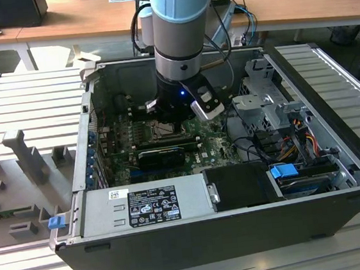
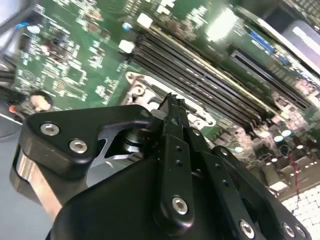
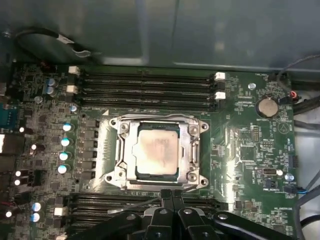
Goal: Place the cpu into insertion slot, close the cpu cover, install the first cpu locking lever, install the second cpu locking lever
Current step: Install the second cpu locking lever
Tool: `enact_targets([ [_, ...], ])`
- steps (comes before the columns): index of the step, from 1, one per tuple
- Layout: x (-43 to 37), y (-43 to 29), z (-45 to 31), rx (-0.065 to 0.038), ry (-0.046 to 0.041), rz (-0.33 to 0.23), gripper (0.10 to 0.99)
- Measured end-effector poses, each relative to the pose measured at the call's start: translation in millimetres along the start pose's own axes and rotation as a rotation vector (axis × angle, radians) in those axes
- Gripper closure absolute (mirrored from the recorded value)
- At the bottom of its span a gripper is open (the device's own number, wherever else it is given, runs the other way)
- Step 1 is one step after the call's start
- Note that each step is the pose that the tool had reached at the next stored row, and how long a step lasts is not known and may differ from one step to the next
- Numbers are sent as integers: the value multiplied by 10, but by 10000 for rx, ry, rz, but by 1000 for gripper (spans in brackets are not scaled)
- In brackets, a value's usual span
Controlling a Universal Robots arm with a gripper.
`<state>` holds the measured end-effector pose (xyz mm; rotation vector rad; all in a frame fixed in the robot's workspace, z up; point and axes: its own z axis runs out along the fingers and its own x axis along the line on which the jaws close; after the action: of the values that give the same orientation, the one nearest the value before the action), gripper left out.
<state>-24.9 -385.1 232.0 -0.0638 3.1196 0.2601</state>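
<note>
One cpu (image 3: 156,155), one cpu cover (image 3: 120,156) closed

Lab: desks (image 1: 78,23), opened computer case (image 1: 229,233)

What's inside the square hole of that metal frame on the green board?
A flat silvery square chip, the cpu, sits inside the metal frame, the cpu cover. The socket beneath the chip is hidden. The black gripper hangs at the frame's edge.

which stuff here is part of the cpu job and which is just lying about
Job:
cpu, in the socket
cpu cover, down around the cpu
gripper, at the socket's edge

Lying about:
memory slots
coin cell
power supply
blue latch
drive cage
</note>
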Motion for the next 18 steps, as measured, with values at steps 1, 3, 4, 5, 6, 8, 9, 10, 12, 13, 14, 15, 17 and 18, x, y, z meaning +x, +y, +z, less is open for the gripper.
enact_targets([
  [1,66,0,9,-1,2,-17,980],
  [3,175,2,27,-1,11,-65,980],
  [4,217,2,37,-4,14,-82,980],
  [5,241,2,46,-6,17,-106,980],
  [6,262,0,60,-14,24,-146,980],
  [8,288,-3,85,-35,32,-200,980],
  [9,300,-5,97,-46,35,-221,980],
  [10,324,-7,107,-84,38,-243,980],
  [12,338,-18,117,-244,29,-248,980],
  [13,348,-24,117,-316,25,-246,980],
  [14,367,-40,117,-466,18,-246,980],
  [15,374,-58,117,-578,10,-247,980],
  [17,388,-87,114,-706,6,-253,980],
  [18,395,-99,112,-757,5,-260,980],
])
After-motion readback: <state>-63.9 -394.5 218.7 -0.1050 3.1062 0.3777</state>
